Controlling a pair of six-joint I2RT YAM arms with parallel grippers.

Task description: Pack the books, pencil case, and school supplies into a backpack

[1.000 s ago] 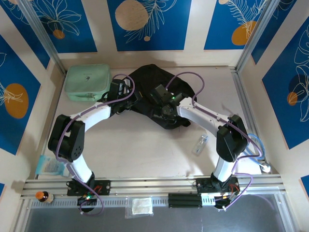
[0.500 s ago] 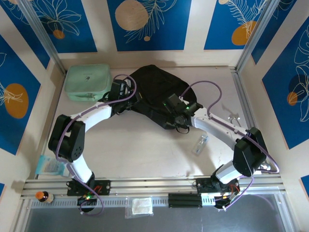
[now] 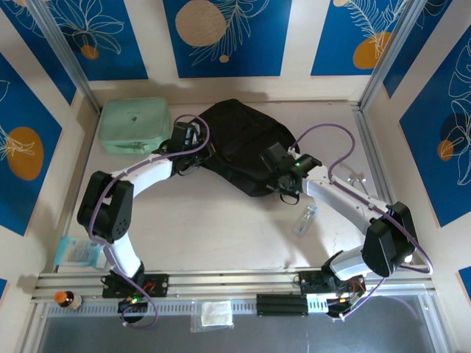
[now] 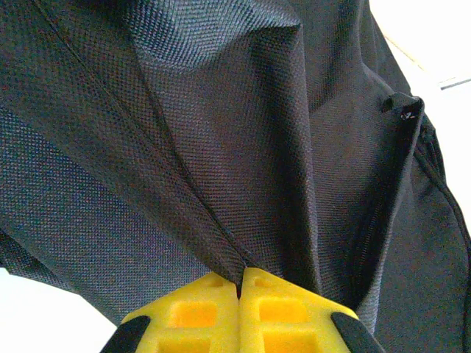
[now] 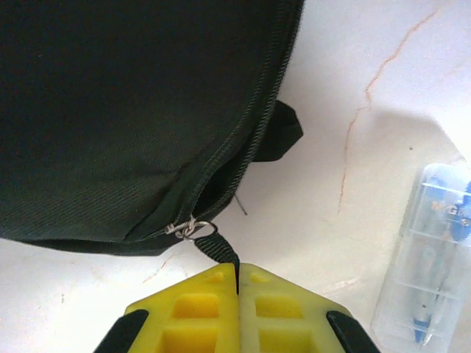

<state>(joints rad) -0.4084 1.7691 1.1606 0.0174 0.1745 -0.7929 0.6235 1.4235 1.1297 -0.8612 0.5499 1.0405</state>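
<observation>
The black backpack (image 3: 235, 140) lies at the back middle of the table. My left gripper (image 3: 200, 152) is shut on a fold of its fabric (image 4: 213, 243) at its left side, the yellow fingertips (image 4: 199, 312) pressed together. At the bag's near right corner my right gripper (image 3: 282, 193) is shut on the black zipper pull tab (image 5: 218, 251), which hangs from the metal slider (image 5: 190, 228). A clear oblong case of school supplies (image 3: 305, 219) lies on the table just right of that gripper. The mint green pencil case (image 3: 134, 125) sits at the back left. The books are hidden.
A light blue packet (image 3: 77, 251) lies at the near left edge, with a small orange-capped bottle (image 3: 66, 299) on the rail below it. A small metal piece (image 3: 357, 178) and cables (image 3: 386, 217) lie at the right. Bare table spans the front middle.
My right gripper has drawn the zipper pull to the right along the bag's near edge, and its arm has swung out to the right. The left gripper has held its place.
</observation>
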